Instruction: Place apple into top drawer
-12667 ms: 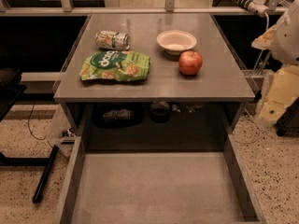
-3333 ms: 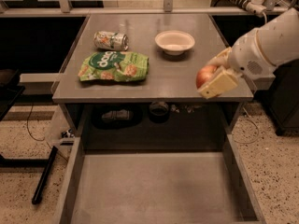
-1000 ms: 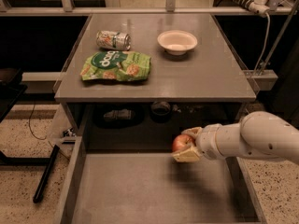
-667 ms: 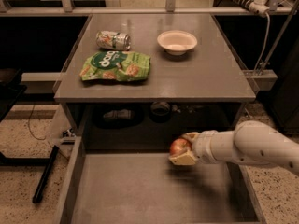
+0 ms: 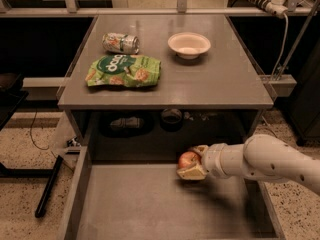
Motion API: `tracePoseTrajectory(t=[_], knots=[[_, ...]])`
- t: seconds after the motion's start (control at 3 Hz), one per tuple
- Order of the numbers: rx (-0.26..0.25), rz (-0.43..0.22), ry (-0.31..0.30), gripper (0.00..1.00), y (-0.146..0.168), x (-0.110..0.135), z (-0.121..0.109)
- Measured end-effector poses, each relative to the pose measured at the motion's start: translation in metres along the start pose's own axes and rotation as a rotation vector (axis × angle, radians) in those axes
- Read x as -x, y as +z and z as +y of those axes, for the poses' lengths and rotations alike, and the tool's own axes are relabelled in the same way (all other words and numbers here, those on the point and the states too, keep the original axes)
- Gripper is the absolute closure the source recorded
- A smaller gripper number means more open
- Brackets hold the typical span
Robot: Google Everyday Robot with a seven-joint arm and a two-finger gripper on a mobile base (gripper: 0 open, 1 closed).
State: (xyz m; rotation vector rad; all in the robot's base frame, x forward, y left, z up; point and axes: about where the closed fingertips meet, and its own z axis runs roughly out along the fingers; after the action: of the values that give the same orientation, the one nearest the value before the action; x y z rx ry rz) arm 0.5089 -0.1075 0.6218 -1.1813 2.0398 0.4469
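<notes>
gripper (image 5: 193, 167), cream-coloured on a pale arm, sits lower right of centre in the frame, over the back part of the wide shallow grey top drawer (image 5: 145, 204), jaws pinching the small round red apple (image 5: 187, 159). up on the grey surface (image 5: 225, 79) sit a white bowl (image 5: 189, 44), a green snack bag (image 5: 124, 70) and a metal can (image 5: 121, 42).

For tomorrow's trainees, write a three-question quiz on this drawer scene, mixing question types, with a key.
1. True or false: the apple sits on the tabletop.
2. What is the gripper shut on? A) white bowl B) apple C) green chip bag
3. Fill in: the gripper reaches in from the right over the open ____.
Key: 1 false; 2 B; 3 top drawer.
</notes>
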Motion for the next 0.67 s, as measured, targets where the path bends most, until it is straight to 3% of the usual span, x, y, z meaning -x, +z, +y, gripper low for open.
tracePoseTrajectory(t=[0.67], knots=[[0.000,0.000,0.000,0.58,0.0000,0.0000,0.0000]])
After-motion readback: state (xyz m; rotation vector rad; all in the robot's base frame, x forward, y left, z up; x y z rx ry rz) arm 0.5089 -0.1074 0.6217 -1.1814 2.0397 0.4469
